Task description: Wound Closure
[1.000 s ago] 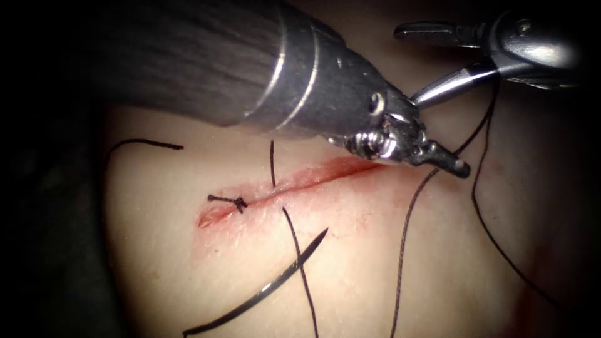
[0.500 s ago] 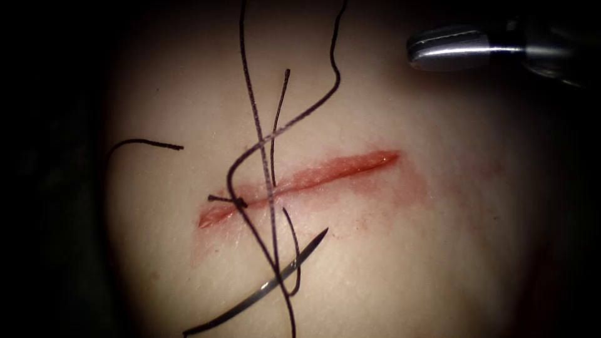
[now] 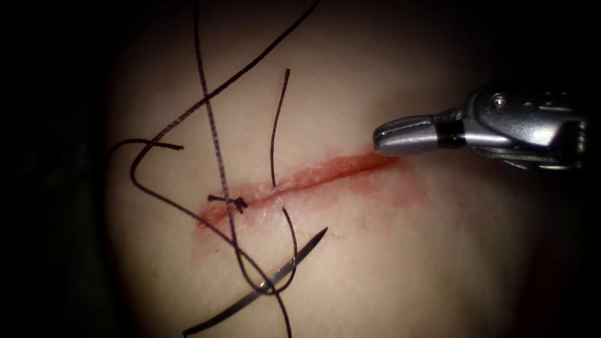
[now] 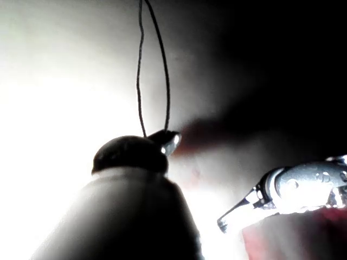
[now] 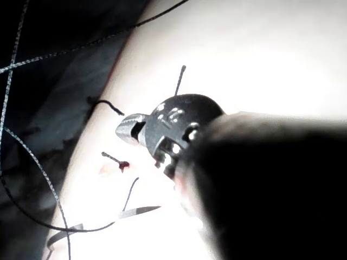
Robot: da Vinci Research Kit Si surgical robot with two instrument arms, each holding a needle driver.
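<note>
Right tool (image 3: 389, 134) closed on nothing, tip just over the right end of the cut (image 3: 300, 178); left tool (image 4: 171, 142) clamped on the thread (image 3: 214, 138), two strands running off from its tip. Needle (image 3: 250, 300) flat on the tissue (image 3: 407, 250), held by neither tool and not in the tissue, toward 8 o'clock from the right jaws and well apart, crossed by a thread loop. Left jaws mostly hidden behind their own wrist; thread cut off at 12 o'clock.
</note>
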